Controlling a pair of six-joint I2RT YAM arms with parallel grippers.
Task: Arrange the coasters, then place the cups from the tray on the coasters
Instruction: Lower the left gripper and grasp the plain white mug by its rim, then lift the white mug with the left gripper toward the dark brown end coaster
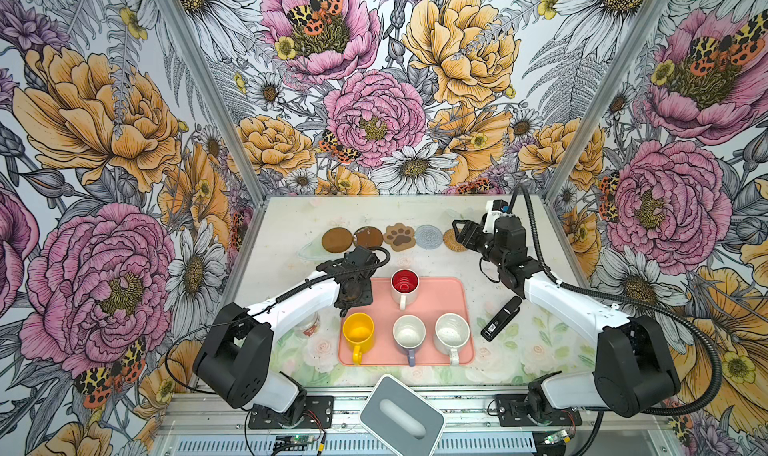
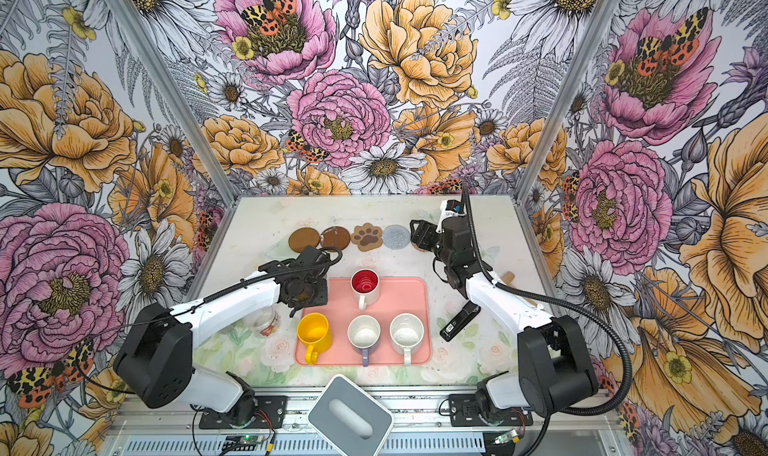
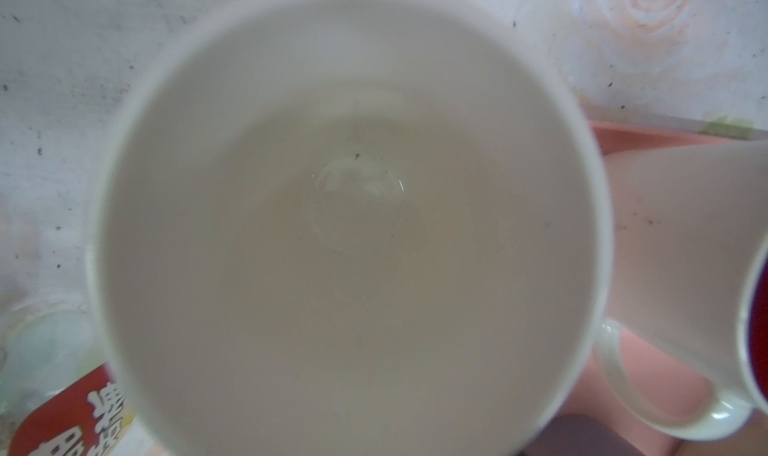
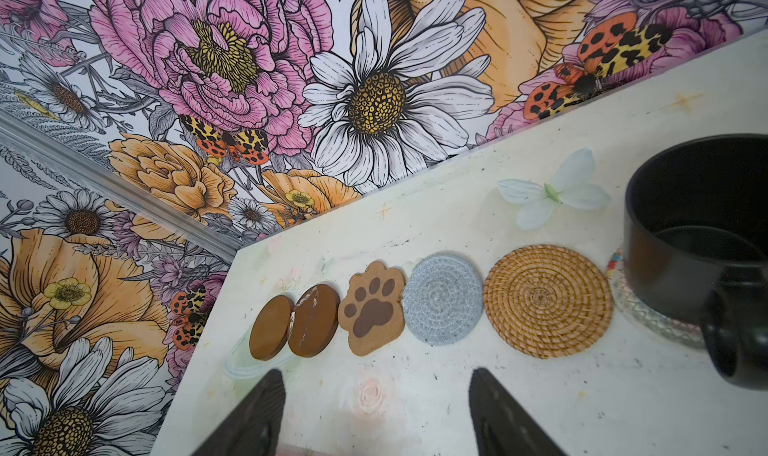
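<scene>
Salmon-pink plastic, rounded and low-rimmed, the tray (image 1: pixel 440 304) sits mid-table, and I count four mugs standing free on it. A yellow mug (image 1: pixel 358 331) is at the near left, a lavender mug with a white inside (image 1: pixel 409 332) in the near middle, and a white speckled mug (image 1: pixel 452 331) at the near right. A white mug with a red inside (image 1: pixel 404 286) stands on the far side. All are upright and empty, with handles pointing near.

The cream-white mug (image 3: pixel 353 225) fills my left wrist view, empty, over the tray's far left corner. Whether it stands or is lifted I cannot tell. The black mug (image 4: pixel 698 233) stands on a multicoloured woven round coaster (image 4: pixel 648 325) at the right end of the coaster row.

My left gripper (image 1: pixel 354 293) points straight down over the cream-white mug. Its fingers are hidden, so I cannot tell their spread or whether they grip. My right gripper (image 4: pixel 376 375) hovers at the far right beside the row, fingers spread wide with nothing between them.

Along the far side, from the left, lie a brown disc coaster (image 1: pixel 337 239) touching a second brown disc coaster (image 1: pixel 368 237). Next come a tan paw-print coaster (image 1: pixel 400 237), a grey-blue woven round coaster (image 1: pixel 429 236) and a tan rattan round coaster (image 4: pixel 548 300).

A clear jar with a red label (image 1: pixel 308 325) stands just left of the tray, and a black stapler-like tool (image 1: pixel 500 318) lies to its right. A grey-white box with an oval slot (image 1: pixel 401 414) sits at the near edge. The pale table (image 1: pixel 291 225) is scuffed and printed with faded roses. Floral wallpaper (image 1: pixel 374 100) covers the walls.
</scene>
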